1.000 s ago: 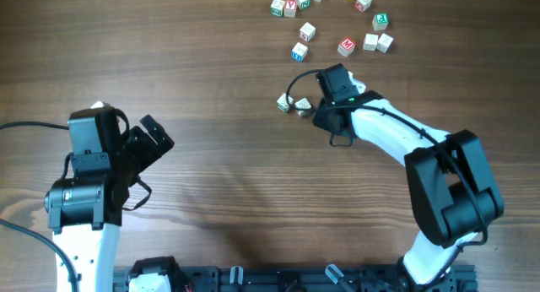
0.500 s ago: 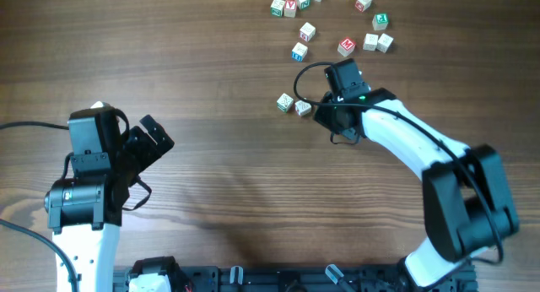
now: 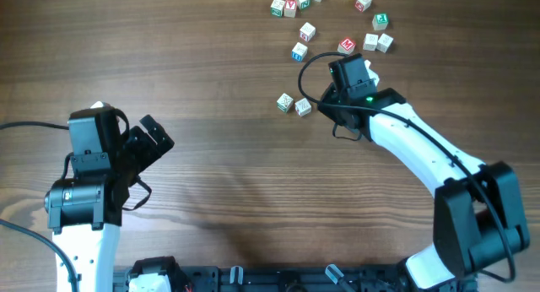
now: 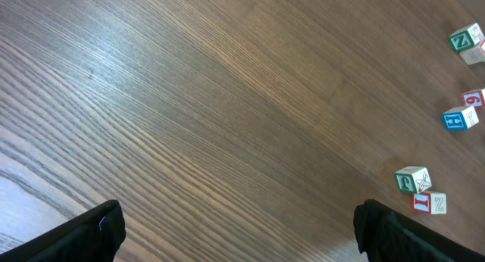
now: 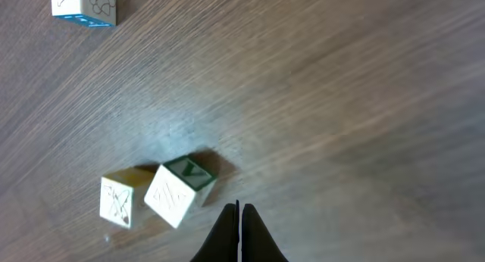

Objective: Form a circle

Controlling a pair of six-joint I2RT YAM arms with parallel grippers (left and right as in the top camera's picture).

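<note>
Task's thing: the circle [image 3: 369, 42] is no full ring yet, only a tight group of tiny whitish letter cubes, one of them the red M cube [image 3: 346, 45].
Where it lies: at the far side of the desk [image 3: 211, 73], near the right arm's wrist.
Handling: probably light, stiff wooden blocks with smooth flat faces. They should slide easily on the wood and may tip or twist if pushed off-centre.
Where to take hold: across two opposite flat faces of a single cube. Alternatively, the tips can press squarely on one side face to nudge it.
Right claw [image 5: 239, 210]: fingers pressed together and holding nothing, just beside the pair of cubes [image 5: 178, 190] but not touching them.
Left claw [image 4: 239, 235]: fingers spread wide and empty, over bare wood well apart from every cube.
Loose cubes [image 3: 291, 5]: scattered along the far edge, to the left of the group.
Containers: none in view; every cube sits directly on the desk.
</note>
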